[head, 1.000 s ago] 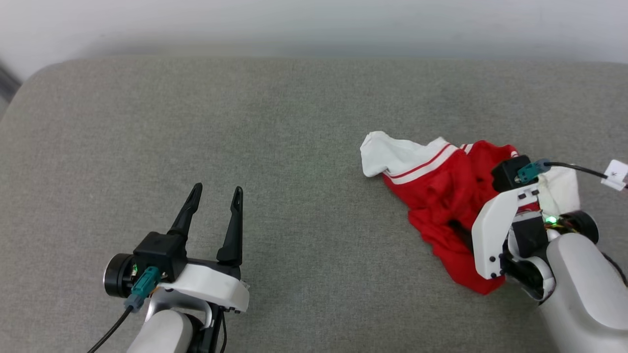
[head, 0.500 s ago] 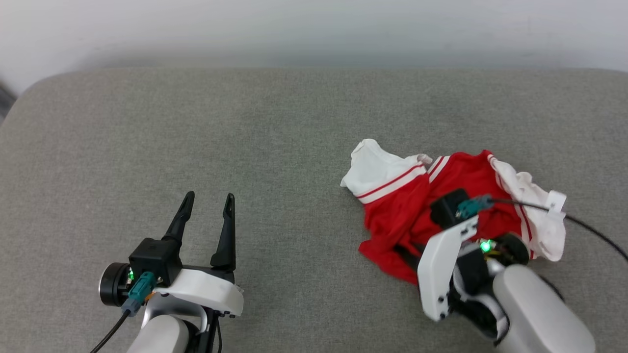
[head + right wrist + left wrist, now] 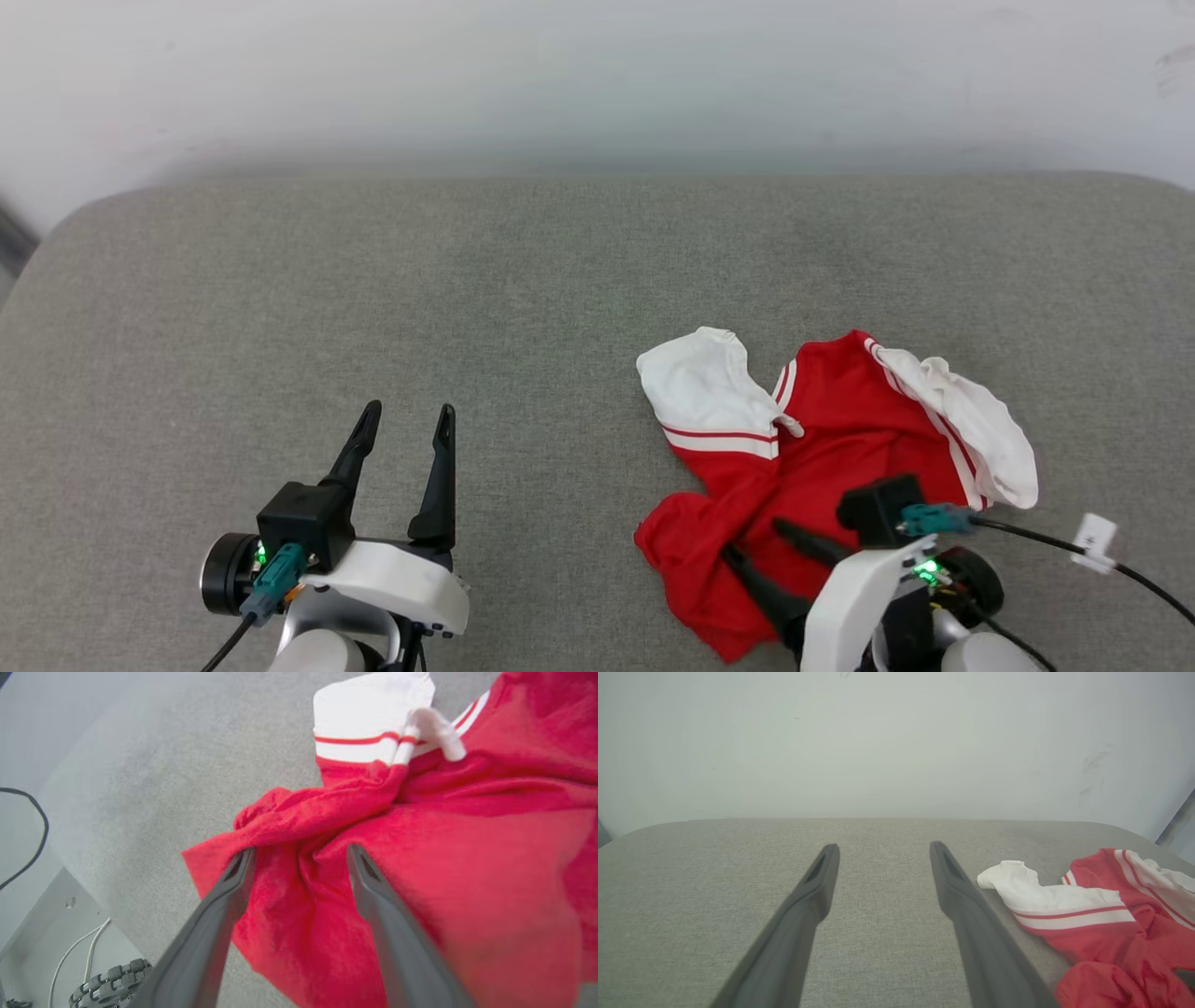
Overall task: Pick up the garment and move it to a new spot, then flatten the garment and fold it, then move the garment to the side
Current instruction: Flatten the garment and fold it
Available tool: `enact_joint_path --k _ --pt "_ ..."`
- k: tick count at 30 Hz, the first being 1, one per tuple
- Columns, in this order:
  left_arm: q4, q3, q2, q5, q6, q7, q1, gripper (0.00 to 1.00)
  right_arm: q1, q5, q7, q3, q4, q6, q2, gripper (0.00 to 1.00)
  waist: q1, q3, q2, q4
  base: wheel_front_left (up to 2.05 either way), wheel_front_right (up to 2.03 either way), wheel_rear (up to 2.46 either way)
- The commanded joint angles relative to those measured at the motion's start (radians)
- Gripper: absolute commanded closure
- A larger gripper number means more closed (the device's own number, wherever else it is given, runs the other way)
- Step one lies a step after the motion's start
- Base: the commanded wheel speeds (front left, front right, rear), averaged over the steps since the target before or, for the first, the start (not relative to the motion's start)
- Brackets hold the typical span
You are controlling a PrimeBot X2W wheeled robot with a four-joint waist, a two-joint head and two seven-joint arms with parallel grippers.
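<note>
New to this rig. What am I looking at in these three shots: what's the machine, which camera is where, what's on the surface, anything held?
A wheeled robot with two arms, each ending in a gripper with two long dark fingers. The wide shot is from a camera on its head, looking down at a grey padded surface. The other two are from wrist cameras, each looking along its own arm's fingers. On the surface lies one crumpled garment, a red T-shirt with white sleeves and striped trim. The left gripper is open over the bare surface, apart from the shirt. The right gripper is open too, fingers spread over the red cloth. Nothing is held.
</note>
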Motion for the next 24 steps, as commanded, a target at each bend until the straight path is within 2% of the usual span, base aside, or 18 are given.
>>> enact_joint_path --k 1,7,13,18,24 --pt "0.0 0.002 0.005 -0.005 0.001 0.002 0.013 0.0 0.024 -0.018 -0.051 -0.02 -0.026 0.0 0.008 0.0 0.0 -0.013 0.0 -0.005 0.0 0.0 0.0" --pt "-0.005 0.004 0.02 -0.009 0.011 0.011 0.036 0.0 0.068 -0.083 -0.205 -0.115 -0.111 0.0 0.03 0.0 0.0 -0.046 0.0 -0.018 0.0 0.0 0.0" --pt "-0.014 0.006 0.028 -0.013 0.021 0.02 0.054 0.0 0.092 -0.174 -0.32 -0.297 -0.147 0.0 0.07 0.0 0.0 -0.07 0.0 -0.029 0.0 0.0 0.0" --pt "-0.029 0.008 0.04 -0.009 0.033 0.029 0.061 0.0 0.104 -0.238 -0.348 -0.423 -0.17 0.0 0.099 0.0 0.0 -0.078 0.0 -0.044 0.0 0.0 0.0" --pt "-0.043 0.006 0.06 -0.001 0.024 0.055 0.005 0.0 0.088 -0.277 -0.34 -0.477 -0.218 0.0 0.122 0.0 0.0 -0.044 0.0 -0.068 0.0 0.0 0.0"
